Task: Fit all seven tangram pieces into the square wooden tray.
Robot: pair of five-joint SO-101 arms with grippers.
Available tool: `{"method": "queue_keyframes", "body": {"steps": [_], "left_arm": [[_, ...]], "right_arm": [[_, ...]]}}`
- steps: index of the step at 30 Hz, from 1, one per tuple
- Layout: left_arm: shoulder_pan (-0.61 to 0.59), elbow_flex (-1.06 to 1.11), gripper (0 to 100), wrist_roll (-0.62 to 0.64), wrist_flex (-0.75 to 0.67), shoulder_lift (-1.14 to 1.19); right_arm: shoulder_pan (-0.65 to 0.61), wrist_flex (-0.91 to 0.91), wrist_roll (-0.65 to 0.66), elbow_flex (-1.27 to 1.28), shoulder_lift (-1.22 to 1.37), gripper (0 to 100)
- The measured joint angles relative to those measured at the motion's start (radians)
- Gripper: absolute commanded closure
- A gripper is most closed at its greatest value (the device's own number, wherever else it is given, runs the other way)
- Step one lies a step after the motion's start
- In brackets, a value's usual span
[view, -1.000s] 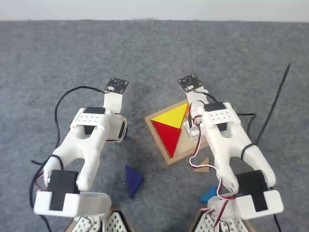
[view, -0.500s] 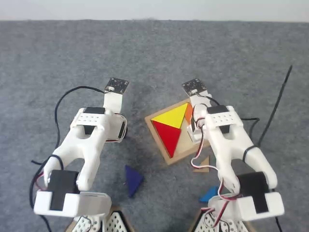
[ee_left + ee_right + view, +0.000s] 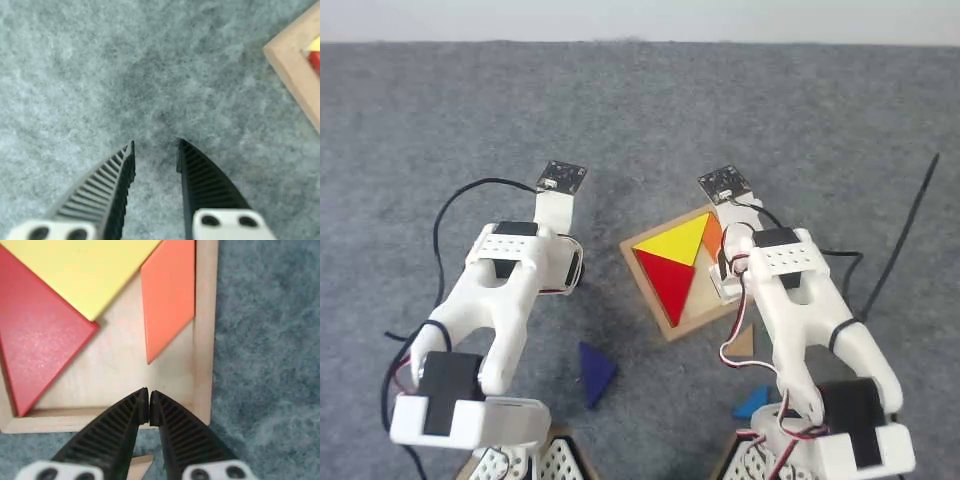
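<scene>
Right gripper point(image 3: 149, 400) pinched together, empty, over the tray point(image 3: 205, 315) rim; I'd lift clear before reaching for the tan triangle point(image 3: 745, 340)

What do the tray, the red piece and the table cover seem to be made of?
Tray: pale bare wood with a matte look; faint grain shows.
Red piece: probably painted wood or plastic, with a slight speckled sheen.
Table cover: grey felt or short-pile carpet, fuzzy and mottled.
</scene>
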Motion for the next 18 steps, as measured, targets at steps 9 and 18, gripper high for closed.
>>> {"method": "queue_keyframes", "body": {"steps": [9, 18], "left_arm": [[0.000, 0.000, 86, 0.000, 0.000, 0.000], [0.000, 0.000, 86, 0.000, 0.000, 0.000]], "right_arm": [[0.000, 0.000, 0.000, 0.002, -0.002, 97.1], [0.072, 0.031, 0.038, 0.005, -0.095, 97.1]]}}
